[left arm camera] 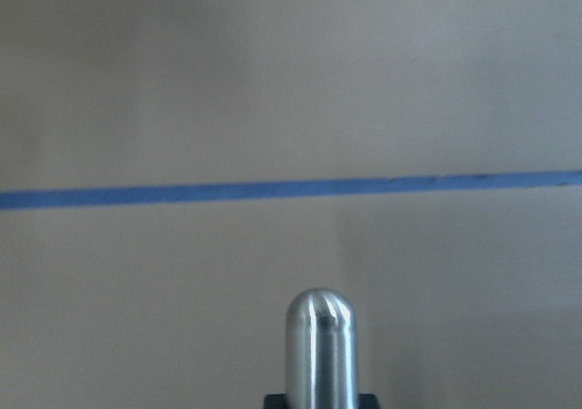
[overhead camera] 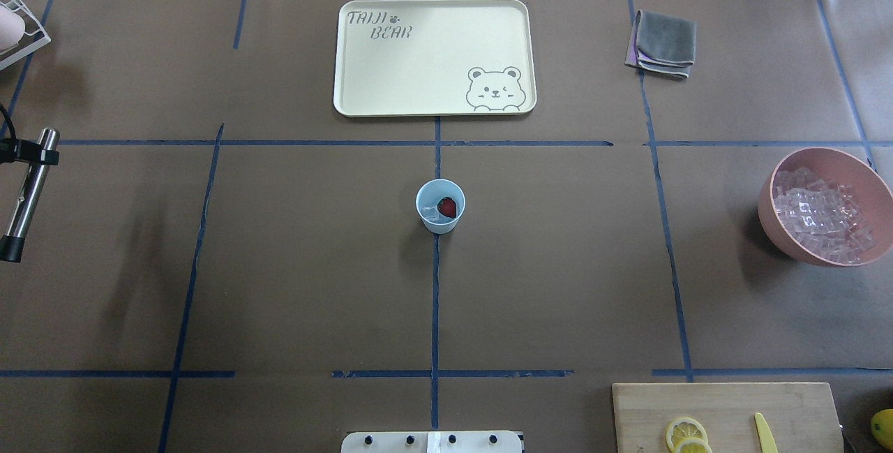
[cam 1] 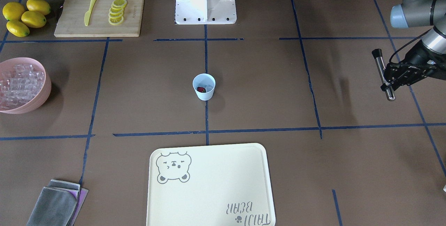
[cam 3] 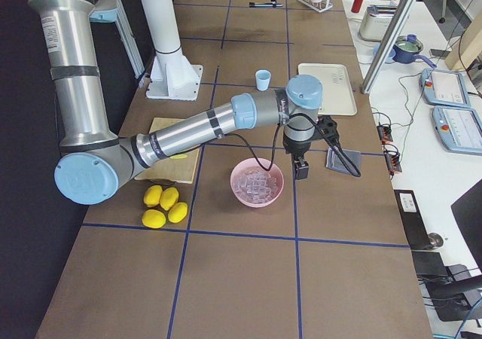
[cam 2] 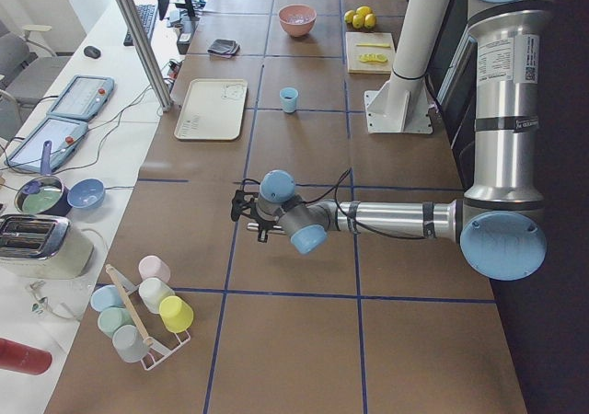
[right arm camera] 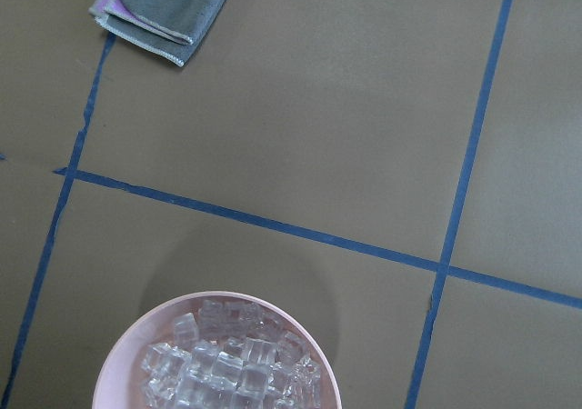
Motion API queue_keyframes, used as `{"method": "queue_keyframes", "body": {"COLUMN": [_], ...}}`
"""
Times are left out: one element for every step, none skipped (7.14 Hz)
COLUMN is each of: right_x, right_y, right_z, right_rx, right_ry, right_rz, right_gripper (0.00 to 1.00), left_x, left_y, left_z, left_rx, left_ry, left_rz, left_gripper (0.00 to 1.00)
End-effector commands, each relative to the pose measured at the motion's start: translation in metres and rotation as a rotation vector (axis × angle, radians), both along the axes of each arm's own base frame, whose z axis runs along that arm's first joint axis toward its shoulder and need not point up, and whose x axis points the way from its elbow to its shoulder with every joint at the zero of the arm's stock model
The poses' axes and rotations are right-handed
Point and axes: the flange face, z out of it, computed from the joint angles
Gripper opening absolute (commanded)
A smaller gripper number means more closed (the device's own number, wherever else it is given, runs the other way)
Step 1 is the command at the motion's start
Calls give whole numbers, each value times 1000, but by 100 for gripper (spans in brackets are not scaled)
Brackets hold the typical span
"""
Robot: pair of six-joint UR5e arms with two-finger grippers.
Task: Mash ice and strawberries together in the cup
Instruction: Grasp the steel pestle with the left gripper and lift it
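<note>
The pale blue cup [cam 1: 204,86] [overhead camera: 440,206] stands upright at the table's centre, on the blue tape line. Inside it lie a dark red strawberry [overhead camera: 447,207] [cam 1: 200,89] and clear ice [overhead camera: 429,210]. Far off to the robot's left, my left gripper [cam 1: 386,79] [overhead camera: 33,154] is shut on a steel rod [overhead camera: 26,191] whose rounded tip [left arm camera: 320,345] hangs above the bare table. My right gripper [cam 3: 301,169] shows only in the exterior right view, beside the pink bowl; it is open.
A pink bowl [overhead camera: 773,228] [right arm camera: 218,298] full of ice cubes sits at the robot's right. Also here: a cream tray [overhead camera: 432,69], a folded grey cloth [overhead camera: 664,41], a cutting board [cam 1: 101,13] with lemon slices and a yellow knife, lemons [cam 1: 24,17], and a cup rack [cam 2: 147,313].
</note>
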Motion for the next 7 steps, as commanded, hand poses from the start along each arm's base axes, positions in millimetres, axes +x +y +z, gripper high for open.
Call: {"method": "queue_keyframes", "body": {"right_x": [0, 0, 0, 0, -2, -2, -2], "right_y": [1, 2, 4, 5, 5, 5, 6], "right_z": [0, -1, 3, 6, 6, 5, 4], "right_rx": [-7, -25, -34, -40, -41, -42, -40], "right_ry": [-4, -9, -10, -11, -19, -31, -31], "right_rz": [4, 23, 23, 23, 20, 19, 19], "right_gripper": [100, 100, 100, 100, 100, 100, 100], "left_x": [7, 35, 68, 110, 125, 140, 167], "left_y": [-28, -47, -60, -68, -68, -60, -43], "left_z": [-73, -111, -150, -200, -242, -282, -307], "left_rx": [153, 237, 300, 303, 268, 320, 359], "left_ry": [15, 15, 23, 113, 220, 272, 306], "left_rz": [-91, -130, -206, -225, -256, -306, -307], "left_gripper": [0, 0, 0, 0, 0, 0, 0]}}
